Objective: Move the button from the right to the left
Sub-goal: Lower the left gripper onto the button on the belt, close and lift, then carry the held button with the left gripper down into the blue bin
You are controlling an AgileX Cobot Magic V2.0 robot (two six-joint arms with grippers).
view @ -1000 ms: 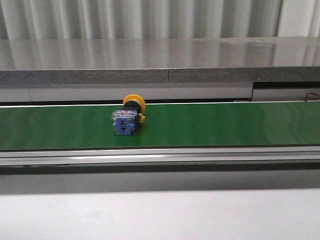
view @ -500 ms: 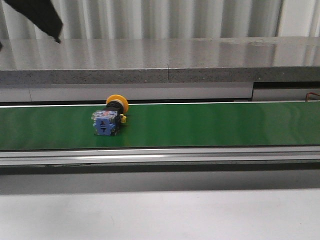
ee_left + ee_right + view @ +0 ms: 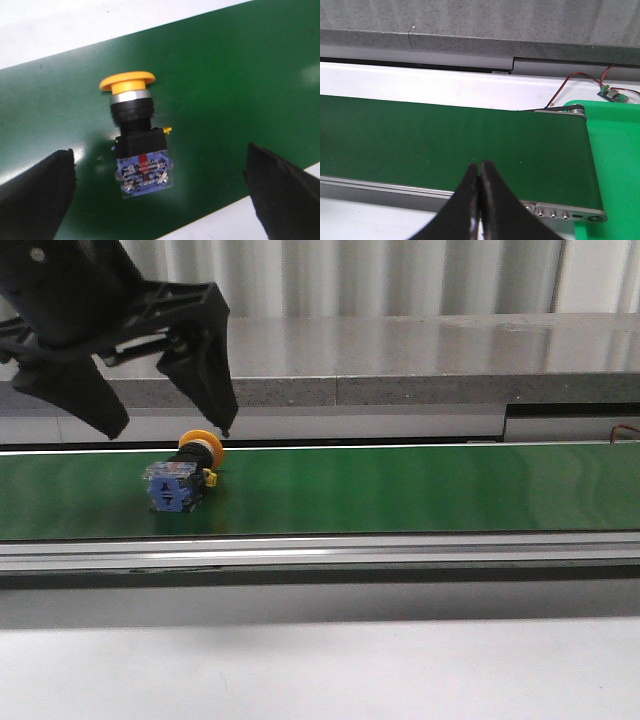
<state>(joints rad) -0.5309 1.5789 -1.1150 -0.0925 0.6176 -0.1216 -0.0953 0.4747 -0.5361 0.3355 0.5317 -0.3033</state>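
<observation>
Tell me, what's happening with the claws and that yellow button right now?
Left gripper open, above the button, not touching. Right gripper shut, empty, off to the side. Button lying on its side on the green belt. Nothing in the way.

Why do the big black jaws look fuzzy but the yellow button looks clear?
In the left wrist view the yellow-capped push-button with the blue contact block is in sharp focus, while the left gripper, much nearer the lens, has soft-edged jaws. In the front view the button looks slightly smeared on the green belt.
</observation>
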